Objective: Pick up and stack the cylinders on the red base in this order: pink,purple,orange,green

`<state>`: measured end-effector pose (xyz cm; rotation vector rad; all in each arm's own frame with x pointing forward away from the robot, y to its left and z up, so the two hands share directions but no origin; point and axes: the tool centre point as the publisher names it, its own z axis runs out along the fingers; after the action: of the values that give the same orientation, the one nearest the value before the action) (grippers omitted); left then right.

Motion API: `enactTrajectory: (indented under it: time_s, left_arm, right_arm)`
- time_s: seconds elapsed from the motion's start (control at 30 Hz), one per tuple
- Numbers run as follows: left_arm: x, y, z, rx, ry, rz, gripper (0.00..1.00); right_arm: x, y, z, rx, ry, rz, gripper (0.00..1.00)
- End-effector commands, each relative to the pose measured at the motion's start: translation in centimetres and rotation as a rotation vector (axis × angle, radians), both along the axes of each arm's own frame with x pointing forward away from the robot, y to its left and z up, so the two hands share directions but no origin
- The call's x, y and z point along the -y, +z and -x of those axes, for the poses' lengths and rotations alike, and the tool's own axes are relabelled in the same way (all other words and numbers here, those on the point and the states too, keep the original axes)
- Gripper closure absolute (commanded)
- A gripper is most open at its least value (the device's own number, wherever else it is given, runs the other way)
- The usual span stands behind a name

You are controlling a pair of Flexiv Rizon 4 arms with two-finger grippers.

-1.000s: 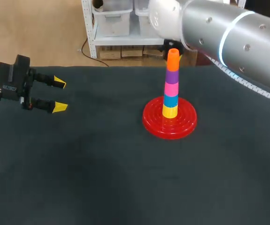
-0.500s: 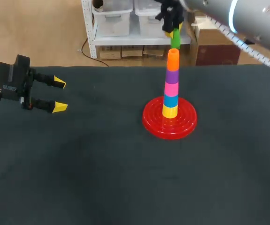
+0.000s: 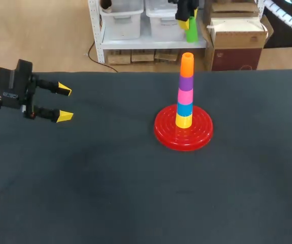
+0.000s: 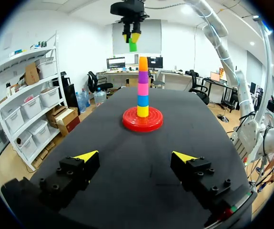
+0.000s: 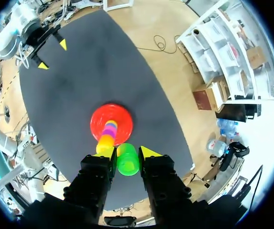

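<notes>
My right gripper [image 5: 127, 152] is clamped on the upright green cylinder [image 3: 191, 33], high above the orange cylinder [image 3: 187, 59] topping the stack on the red base [image 3: 183, 137], apparently offset slightly to the far side.

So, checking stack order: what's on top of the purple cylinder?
The orange cylinder sits on it, covering its top; the green cylinder is held above in the right gripper.

Black blocky jaws dotted with screw heads, yellow wedge tips [image 4: 86, 155]; white jointed right arm [image 4: 221, 40]
</notes>
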<state>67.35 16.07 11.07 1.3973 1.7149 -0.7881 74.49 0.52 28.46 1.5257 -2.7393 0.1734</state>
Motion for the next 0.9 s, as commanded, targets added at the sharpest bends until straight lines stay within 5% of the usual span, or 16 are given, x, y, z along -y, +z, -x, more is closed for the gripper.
enactTrajectory:
  time_s: [0.03, 0.4, 0.9]
  left_arm:
    - [-0.1, -0.1, 0.0, 0.003, -0.001, 0.003, 0.00]
    - [-0.1, -0.1, 0.0, 0.003, -0.001, 0.003, 0.00]
    - [-0.1, -0.1, 0.0, 0.003, -0.001, 0.003, 0.00]
  right_arm:
    - [1.2, -1.0, 2.0, 0.178, 0.037, -0.267, 1.00]
    - [0.0, 0.4, 2.4, 0.208, 0.058, -0.325, 1.00]
    - [-1.0, 0.2, 4.0, 0.093, 0.106, -0.305, 1.00]
